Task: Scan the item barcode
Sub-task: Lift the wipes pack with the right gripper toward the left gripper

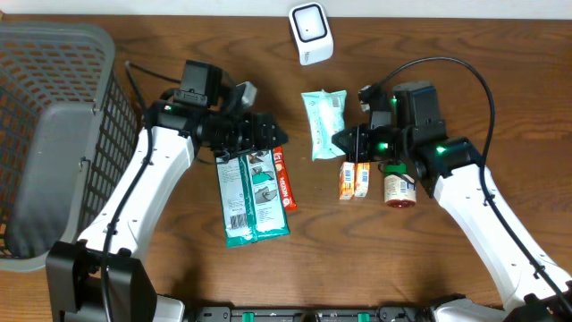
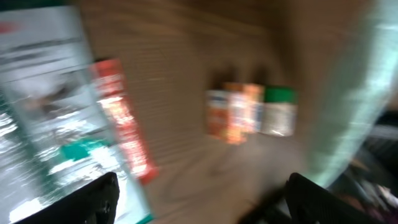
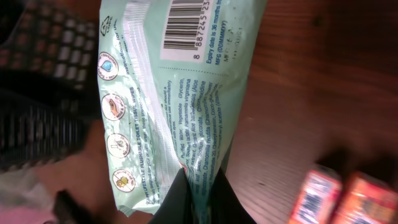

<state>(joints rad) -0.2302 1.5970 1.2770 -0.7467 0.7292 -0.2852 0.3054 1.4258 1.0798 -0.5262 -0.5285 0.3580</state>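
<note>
Right jaws: clamped on the wipes pack by its tail, seemingly to leave the barcode uncovered for the scanner.
Left jaws: spread wide, empty, near the green packet.

White arms, black cabled wrists

In the overhead view we see the basket at the left edge of the table. The scanner sits at top centre, with the wipes pack below it. Left of centre, there is one flat pack, a bar along its right edge. Right of centre are two boxes, touching, and the jar is just right of them.
</note>
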